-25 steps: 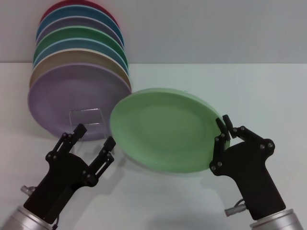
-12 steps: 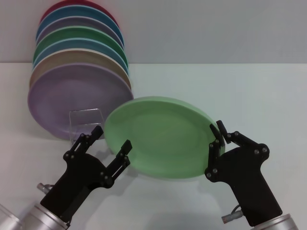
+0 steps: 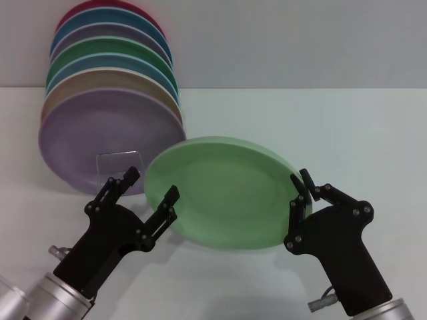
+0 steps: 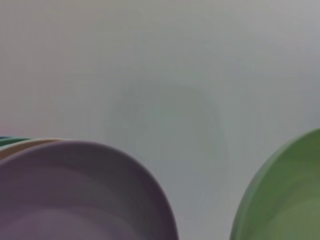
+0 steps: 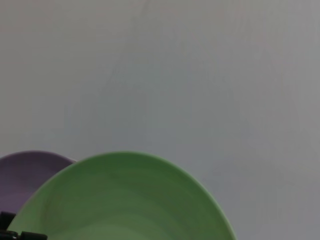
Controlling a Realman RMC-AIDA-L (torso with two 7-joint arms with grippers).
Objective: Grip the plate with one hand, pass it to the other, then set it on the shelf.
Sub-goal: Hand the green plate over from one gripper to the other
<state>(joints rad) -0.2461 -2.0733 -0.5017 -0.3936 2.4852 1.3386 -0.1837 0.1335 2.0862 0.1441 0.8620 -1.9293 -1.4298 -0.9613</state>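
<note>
Plates in lilac, tan and darker colours [image 3: 107, 127] lean stacked at the upper left of the head view, the shelf [image 3: 121, 165] just in front. Below, my left gripper [image 3: 150, 188] spreads its fingers at the plate's [image 3: 220, 190] left rim, not yet closed. My right gripper [image 3: 301, 187] pinches the right rim, holding it tilted above the surface [image 3: 333, 127]. Stiff, smooth, probably slippery: take the rim squarely.

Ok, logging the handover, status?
Right pincer shut on plate rim. Left pincer open at opposite rim. Shelf behind, lilac plate front of stack.
</note>
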